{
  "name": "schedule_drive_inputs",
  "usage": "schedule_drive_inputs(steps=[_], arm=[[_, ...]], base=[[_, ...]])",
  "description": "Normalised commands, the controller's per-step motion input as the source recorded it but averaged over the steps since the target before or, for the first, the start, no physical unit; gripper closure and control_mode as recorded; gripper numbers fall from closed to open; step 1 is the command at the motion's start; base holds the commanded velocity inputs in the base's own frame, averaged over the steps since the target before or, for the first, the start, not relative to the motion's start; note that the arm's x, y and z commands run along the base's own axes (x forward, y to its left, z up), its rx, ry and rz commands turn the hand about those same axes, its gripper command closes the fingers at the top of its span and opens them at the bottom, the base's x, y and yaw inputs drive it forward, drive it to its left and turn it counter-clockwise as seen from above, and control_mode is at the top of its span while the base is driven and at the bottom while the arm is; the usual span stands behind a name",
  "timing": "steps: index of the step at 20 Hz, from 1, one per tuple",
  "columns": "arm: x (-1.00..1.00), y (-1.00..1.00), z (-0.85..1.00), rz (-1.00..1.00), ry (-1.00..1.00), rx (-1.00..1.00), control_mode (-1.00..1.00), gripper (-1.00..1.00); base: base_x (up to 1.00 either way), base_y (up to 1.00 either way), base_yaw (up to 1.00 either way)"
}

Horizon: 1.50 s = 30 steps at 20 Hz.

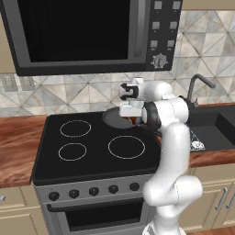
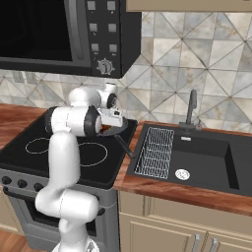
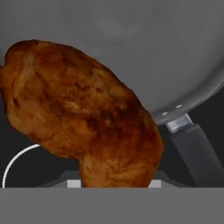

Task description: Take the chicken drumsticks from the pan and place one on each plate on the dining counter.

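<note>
Hand view: chicken drumstick [image 3: 83, 118] large at centre-left of frame, running down to bottom edge where fingertips sit, hiding them. Grip likely; exact finger contact cannot tell. Pan [image 3: 183, 57] grey across upper frame, handle lower right. Left base view: gripper [image 1: 132, 118] frame centre, over pan [image 1: 114, 118] on stove [image 1: 92, 147].

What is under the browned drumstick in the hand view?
Behind the orange-brown cooked chicken drumstick lies the round dark grey frying pan, with its handle and the black stovetop beyond. Whatever the meat covers, including any second drumstick, cannot be seen.
</note>
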Motion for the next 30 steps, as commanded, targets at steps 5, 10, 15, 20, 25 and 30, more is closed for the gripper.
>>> schedule_drive_inputs(steps=[5, 10, 15, 20, 25, 30], arm=[[-0.75, 0.12, -0.03, 0.00, -0.42, 0.00, -1.00, 1.00], [-0.32, 0.03, 0.70, 0.00, -0.03, 0.00, -1.00, 1.00], [-0.36, 0.02, 0.97, 0.00, 0.00, 0.00, -1.00, 1.00], [-0.66, 0.00, 0.75, 0.00, 0.04, 0.00, -1.00, 1.00], [-0.92, 0.00, 0.42, 0.00, 0.01, 0.00, -1.00, 1.00], [-1.00, 0.02, 0.23, -0.01, 0.00, 0.00, -1.00, 1.00]], base=[[0.00, 0.00, 0.00], [0.00, 0.00, 0.00], [0.00, 0.00, 0.00], [0.00, 0.00, 0.00], [0.00, 0.00, 0.00], [0.00, 0.00, 0.00]])
